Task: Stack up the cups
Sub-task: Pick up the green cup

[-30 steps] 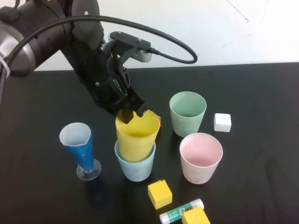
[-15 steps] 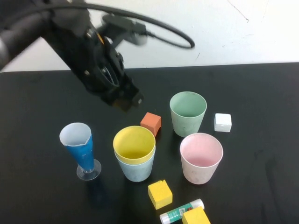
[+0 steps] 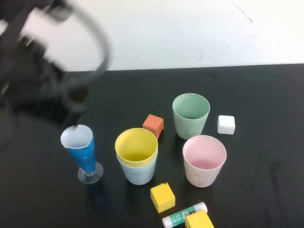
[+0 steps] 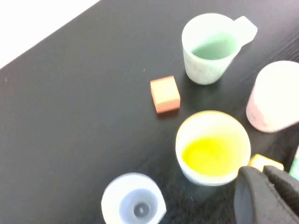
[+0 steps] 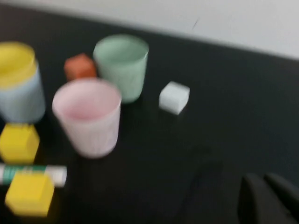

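The yellow cup (image 3: 136, 145) sits nested inside the light blue cup (image 3: 137, 172) at the table's middle front. The green cup (image 3: 191, 114) stands upright behind and to the right, and the pink cup (image 3: 204, 160) stands in front of it. My left arm (image 3: 42, 85) is a blur over the table's far left. My left gripper (image 4: 262, 171) is shut and empty, off to the side of the yellow cup (image 4: 212, 147). My right gripper (image 5: 264, 179) is shut and empty above bare table, apart from the pink cup (image 5: 88, 114) and the green cup (image 5: 121, 65).
A blue-and-white conical glass (image 3: 80, 152) stands left of the stacked pair. An orange cube (image 3: 153, 125) lies between the stack and the green cup, a white cube (image 3: 226, 124) right of the green cup. Two yellow cubes (image 3: 162, 197) and a glue stick (image 3: 184, 214) lie at the front edge.
My left gripper let go of the yellow cup, which dropped fully into the light blue cup. The left arm then rose and swung back to the far left, and its gripper shut.
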You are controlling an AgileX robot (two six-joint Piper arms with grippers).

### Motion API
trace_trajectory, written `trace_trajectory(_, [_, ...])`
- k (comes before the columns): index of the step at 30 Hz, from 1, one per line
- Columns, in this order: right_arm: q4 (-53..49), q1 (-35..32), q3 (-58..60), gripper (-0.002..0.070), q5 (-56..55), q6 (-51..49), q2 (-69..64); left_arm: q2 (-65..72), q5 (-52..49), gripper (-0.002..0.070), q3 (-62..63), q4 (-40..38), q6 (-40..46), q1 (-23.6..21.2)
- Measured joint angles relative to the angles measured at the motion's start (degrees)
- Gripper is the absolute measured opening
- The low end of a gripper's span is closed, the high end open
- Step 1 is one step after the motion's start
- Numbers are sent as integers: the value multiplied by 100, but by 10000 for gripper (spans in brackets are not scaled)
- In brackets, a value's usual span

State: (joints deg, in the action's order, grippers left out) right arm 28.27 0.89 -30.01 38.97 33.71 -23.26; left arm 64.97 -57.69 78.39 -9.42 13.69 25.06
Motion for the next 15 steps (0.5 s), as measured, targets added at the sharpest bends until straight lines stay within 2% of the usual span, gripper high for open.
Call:
trace_trajectory(8, [-262, 0, -1695, -3, 2075, 1108, -1758, -1907, 781, 2, -2312, -145, -225, 0])
trace_trajectory(15, [-271, 0, -2726, -3, 2818, 1564, -2764, -3487, 873, 1, -3500, -158, -273, 0])
